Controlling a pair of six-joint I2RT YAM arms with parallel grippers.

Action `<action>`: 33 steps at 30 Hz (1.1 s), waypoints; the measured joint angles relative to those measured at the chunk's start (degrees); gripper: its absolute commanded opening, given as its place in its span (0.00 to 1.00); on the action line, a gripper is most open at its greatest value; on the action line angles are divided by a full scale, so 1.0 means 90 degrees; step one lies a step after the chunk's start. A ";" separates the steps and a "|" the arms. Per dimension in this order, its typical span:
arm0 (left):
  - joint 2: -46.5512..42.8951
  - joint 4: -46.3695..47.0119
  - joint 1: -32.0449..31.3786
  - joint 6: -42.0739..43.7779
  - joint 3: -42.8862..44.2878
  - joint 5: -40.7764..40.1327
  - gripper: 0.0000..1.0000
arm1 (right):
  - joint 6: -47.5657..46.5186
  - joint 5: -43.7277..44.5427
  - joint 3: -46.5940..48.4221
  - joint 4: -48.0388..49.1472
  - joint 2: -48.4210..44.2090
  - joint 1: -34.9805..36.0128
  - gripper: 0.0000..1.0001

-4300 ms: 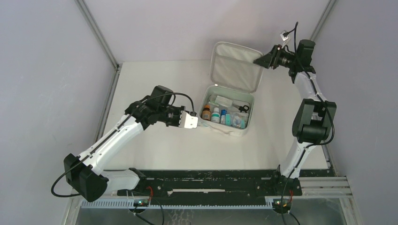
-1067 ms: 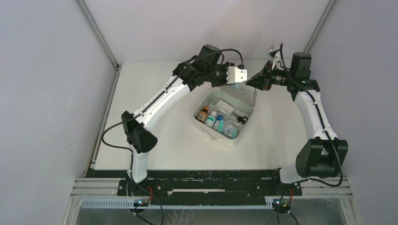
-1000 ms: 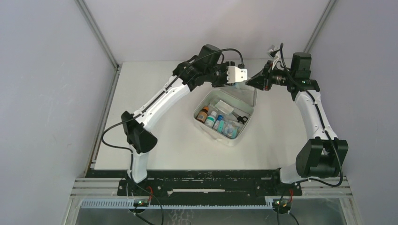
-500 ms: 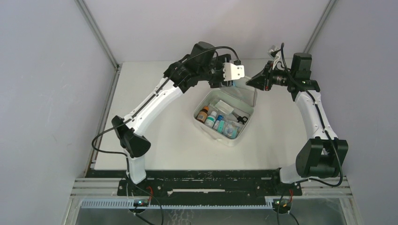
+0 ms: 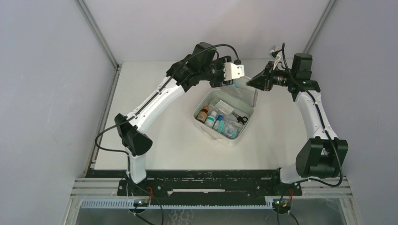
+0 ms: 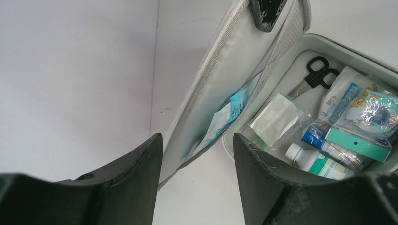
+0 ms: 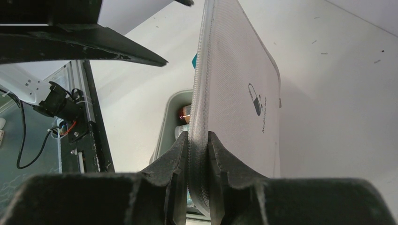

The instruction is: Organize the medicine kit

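The medicine kit (image 5: 228, 139) sits open mid-table, holding bottles (image 5: 211, 116), packets and scissors (image 5: 242, 119). Its lid (image 5: 244, 90) stands nearly upright. My right gripper (image 5: 250, 83) is shut on the lid's zip edge (image 7: 198, 140); the pill logo (image 7: 256, 101) faces the right. My left gripper (image 5: 233, 81) is open and empty, hovering by the lid's far left side. In the left wrist view its fingers (image 6: 136, 183) frame the lid's inner pocket, which holds a blue packet (image 6: 230, 117). Scissors (image 6: 319, 75) and a gauze packet (image 6: 277, 119) lie in the base.
The grey enclosure walls stand close behind both grippers. The left arm (image 5: 155, 101) stretches diagonally over the table's left half. The black rail (image 5: 206, 183) runs along the near edge.
The lid has swung from lying open to nearly upright in the right gripper. The left arm moved from the case's left side to the far side and rose clearly over the last few seconds.
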 measured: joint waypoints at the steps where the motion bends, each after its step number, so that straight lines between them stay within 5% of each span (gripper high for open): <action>1: 0.0041 0.0007 0.0029 0.0005 -0.0027 0.0041 0.62 | 0.0000 -0.0005 -0.0002 0.0000 0.0000 0.0000 0.00; 33: 0.0648 -0.0141 0.0160 0.0255 -0.0109 0.1144 0.51 | 0.0420 -0.0148 -0.0005 0.0221 0.0136 -0.0083 0.00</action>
